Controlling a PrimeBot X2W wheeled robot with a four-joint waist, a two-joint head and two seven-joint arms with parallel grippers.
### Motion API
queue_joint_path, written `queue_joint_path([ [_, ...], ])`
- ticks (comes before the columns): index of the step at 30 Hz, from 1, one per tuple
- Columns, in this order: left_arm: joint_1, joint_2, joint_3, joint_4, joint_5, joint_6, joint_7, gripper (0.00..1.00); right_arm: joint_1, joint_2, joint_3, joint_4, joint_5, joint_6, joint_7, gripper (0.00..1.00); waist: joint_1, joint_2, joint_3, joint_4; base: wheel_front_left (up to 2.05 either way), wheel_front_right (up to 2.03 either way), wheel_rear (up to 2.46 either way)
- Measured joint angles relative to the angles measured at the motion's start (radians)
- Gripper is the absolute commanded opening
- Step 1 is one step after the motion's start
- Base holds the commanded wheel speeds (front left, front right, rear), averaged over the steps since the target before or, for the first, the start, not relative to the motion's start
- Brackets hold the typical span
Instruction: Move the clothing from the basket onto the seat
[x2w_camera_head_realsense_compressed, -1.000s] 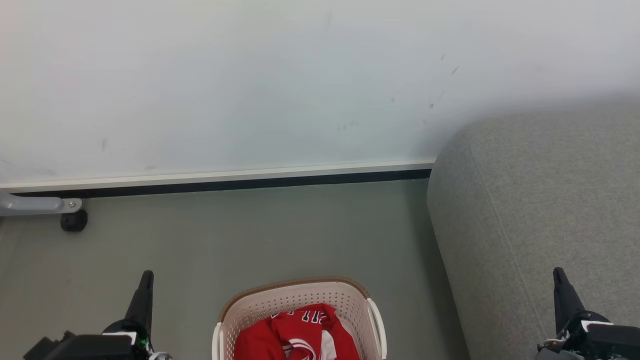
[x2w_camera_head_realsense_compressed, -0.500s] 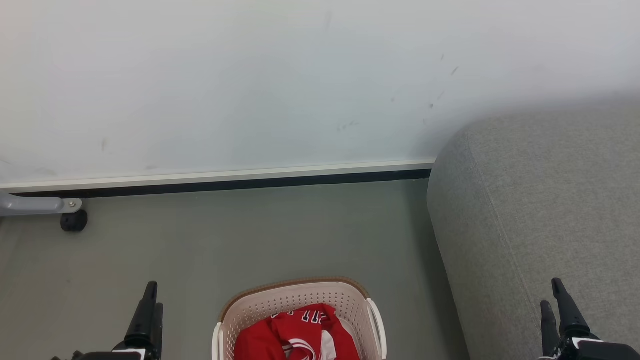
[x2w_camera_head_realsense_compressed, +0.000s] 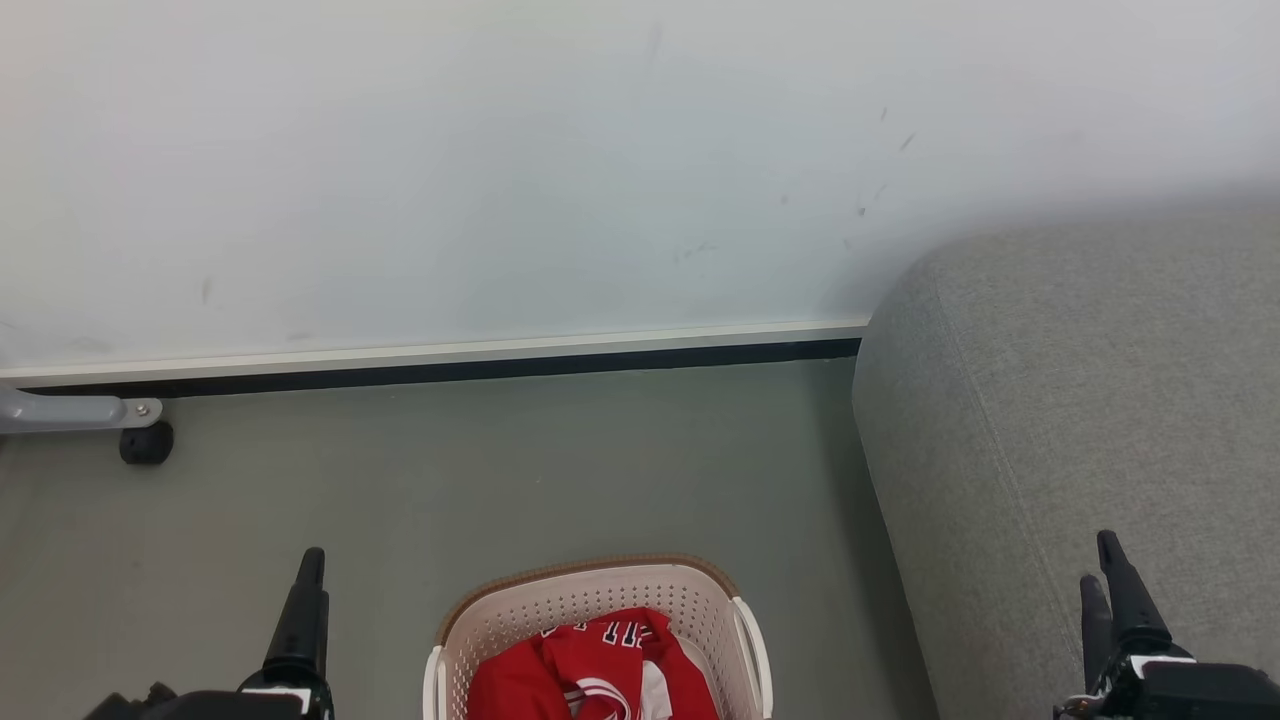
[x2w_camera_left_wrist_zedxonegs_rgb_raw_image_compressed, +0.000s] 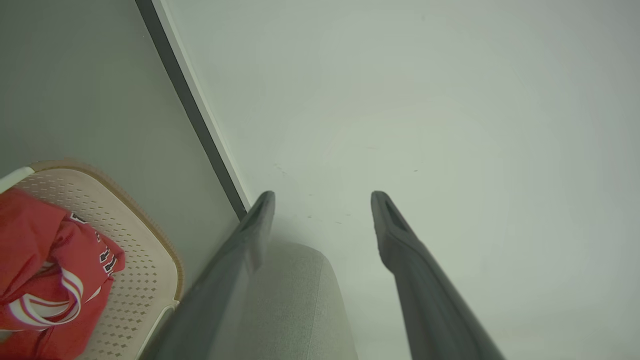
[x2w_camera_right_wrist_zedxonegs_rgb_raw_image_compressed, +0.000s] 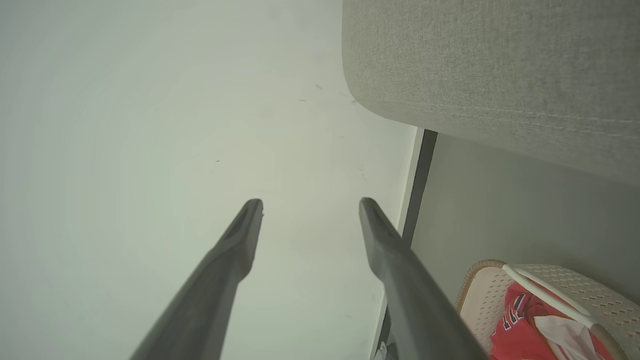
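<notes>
Jerseys of red fabric (x2w_camera_head_realsense_compressed: 590, 665) lie in the oval cream plastic basket (x2w_camera_head_realsense_compressed: 585, 598); left gripper (x2w_camera_left_wrist_zedxonegs_rgb_raw_image_compressed: 324, 196) and right gripper (x2w_camera_right_wrist_zedxonegs_rgb_raw_image_compressed: 311, 202) gape empty.

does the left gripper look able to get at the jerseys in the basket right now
Probably yes: the left gripper is open and empty, the red jerseys lie uncovered in the open-topped laundry basket to its right, and nothing stands between them.

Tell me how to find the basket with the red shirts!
Start at the big grey sofa seat on the right, by the white wall. On the grey-green floor just left of it stands an oval cream laundry basket. Its dotted holes, brown rim and red jerseys inside set it apart.
</notes>
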Motion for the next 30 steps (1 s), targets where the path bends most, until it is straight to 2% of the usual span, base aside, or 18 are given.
queue_joint_path([
  [12, -0.015, 0.022, -0.045, -0.021, 0.158, 0.017, -0.037, 1.00, -0.011, -0.046, 0.079, -0.036, -0.133, 0.000, -0.044, 1.00, 0.0000, 0.0000, 0.001, 0.000, 0.00, 0.00, 0.00],
  [30, -0.021, 0.066, -0.116, -0.056, 0.451, 0.070, -0.101, 1.00, -0.051, -0.131, 0.197, -0.053, -0.430, -0.008, -0.114, 1.00, 0.0000, 0.0000, 0.004, 0.001, 0.00, 0.00, 0.00],
])
